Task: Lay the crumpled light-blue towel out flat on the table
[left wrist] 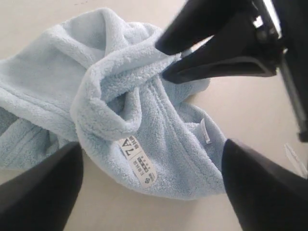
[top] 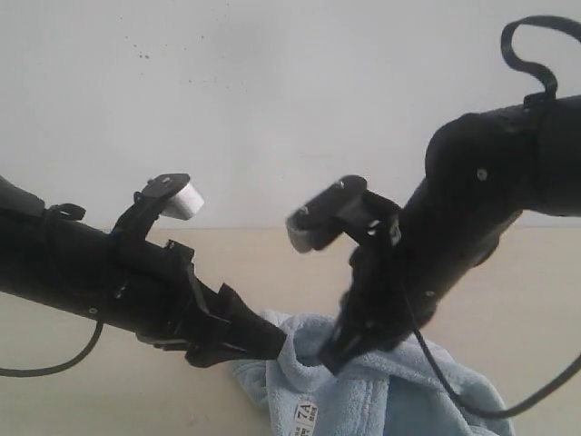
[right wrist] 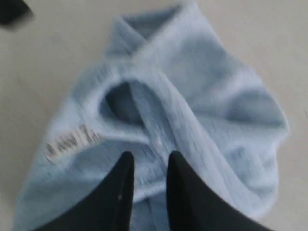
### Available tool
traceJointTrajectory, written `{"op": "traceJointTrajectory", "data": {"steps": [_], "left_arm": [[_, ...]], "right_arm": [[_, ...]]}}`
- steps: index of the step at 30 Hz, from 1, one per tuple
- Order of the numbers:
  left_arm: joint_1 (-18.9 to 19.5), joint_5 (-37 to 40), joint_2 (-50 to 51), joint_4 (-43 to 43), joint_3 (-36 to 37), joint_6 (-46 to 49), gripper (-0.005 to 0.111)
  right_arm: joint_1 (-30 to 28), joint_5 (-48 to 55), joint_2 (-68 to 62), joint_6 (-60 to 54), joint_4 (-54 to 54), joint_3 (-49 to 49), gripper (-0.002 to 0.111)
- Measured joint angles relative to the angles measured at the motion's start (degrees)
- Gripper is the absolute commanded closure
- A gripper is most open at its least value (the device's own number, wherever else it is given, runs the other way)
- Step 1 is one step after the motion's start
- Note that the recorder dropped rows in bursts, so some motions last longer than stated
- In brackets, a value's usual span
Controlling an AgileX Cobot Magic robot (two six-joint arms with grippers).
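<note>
Now your left gripper (left wrist: 151, 154) gapes over the six-o'clock towel (top: 390, 391); whether the right gripper (right wrist: 150, 159) pinches it, you can't tell.

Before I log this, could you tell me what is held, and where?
Left gripper holds nothing; right gripper is still closing on the towel at a middle fold.

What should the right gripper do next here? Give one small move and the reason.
Probably close the right gripper on the raised fold of the towel and draw it outward. The towel lies bunched and twisted on the table; the right jaws stand narrowly apart at that fold, grip unclear, while the left gripper hangs wide open above the tag.
</note>
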State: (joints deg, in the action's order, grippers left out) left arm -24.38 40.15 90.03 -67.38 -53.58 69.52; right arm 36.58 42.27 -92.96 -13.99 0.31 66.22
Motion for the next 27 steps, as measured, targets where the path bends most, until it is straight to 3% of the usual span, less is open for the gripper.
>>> {"op": "traceJointTrajectory", "data": {"steps": [3,7,14,22,27], "left_arm": [[0.0,-0.15,-1.59,-0.19,0.0,0.0,0.032],[0.0,-0.15,-2.98,-0.44,0.0,0.0,0.032],[0.0,-0.15,-3.11,-0.47,0.0,0.0,0.032],[0.0,0.04,-3.11,-0.09,0.0,0.0,0.032],[0.0,0.03,-3.11,4.22,0.0,0.0,0.032]], "right_arm": [[0.0,3.47,0.0,10.97,-10.9,-2.42,0.108],[0.0,3.53,0.0,15.76,-13.05,-6.83,0.108],[0.0,-9.52,0.0,16.69,-14.66,-13.67,0.108],[-0.98,-31.71,0.0,24.42,-26.48,-13.83,0.108],[-4.05,-26.97,0.76,31.54,-27.64,-13.83,0.108]]}}
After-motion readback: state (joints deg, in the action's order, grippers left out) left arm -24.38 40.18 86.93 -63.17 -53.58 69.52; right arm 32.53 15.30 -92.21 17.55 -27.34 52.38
